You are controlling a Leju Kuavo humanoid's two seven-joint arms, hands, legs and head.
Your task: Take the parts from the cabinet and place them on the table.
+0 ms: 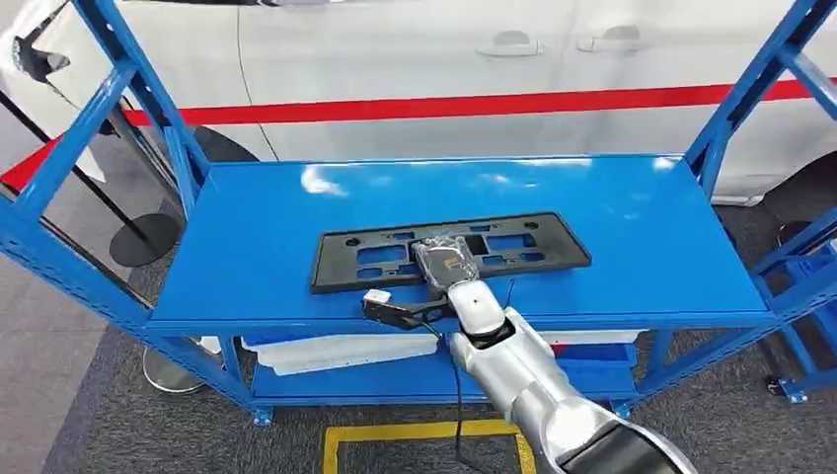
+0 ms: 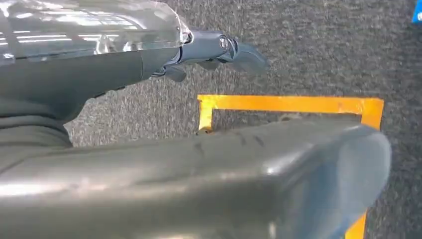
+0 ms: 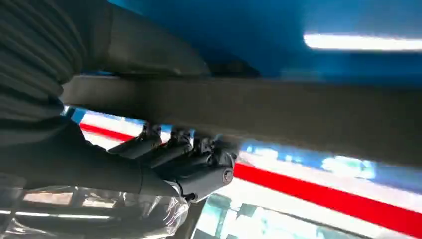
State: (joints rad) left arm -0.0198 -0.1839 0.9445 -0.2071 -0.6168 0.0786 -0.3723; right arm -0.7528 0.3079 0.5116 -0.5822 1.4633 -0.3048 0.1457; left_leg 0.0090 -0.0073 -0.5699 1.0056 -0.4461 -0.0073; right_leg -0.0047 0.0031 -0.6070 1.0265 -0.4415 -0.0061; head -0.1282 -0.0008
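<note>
A flat black plate frame (image 1: 533, 247) with several cut-outs lies on the top shelf of the blue cabinet (image 1: 642, 227). My right hand (image 1: 446, 262) reaches in over the shelf's front edge and sits on the frame's near middle. The right wrist view shows the frame's edge (image 3: 298, 119) as a dark bar, with the fingers (image 3: 189, 164) curled round it on one side and the thumb on the other, so the hand grips it. My left hand (image 2: 214, 50) hangs over the grey carpet, its fingers stretched out and holding nothing.
A white car (image 1: 444, 59) behind a red barrier belt stands close behind the cabinet. White flat parts (image 1: 336, 351) lie on the lower shelf. Slanted blue uprights (image 1: 109, 109) flank the shelf. Yellow floor tape (image 1: 415, 432) marks the carpet in front. A blue crate (image 1: 814, 267) sits at right.
</note>
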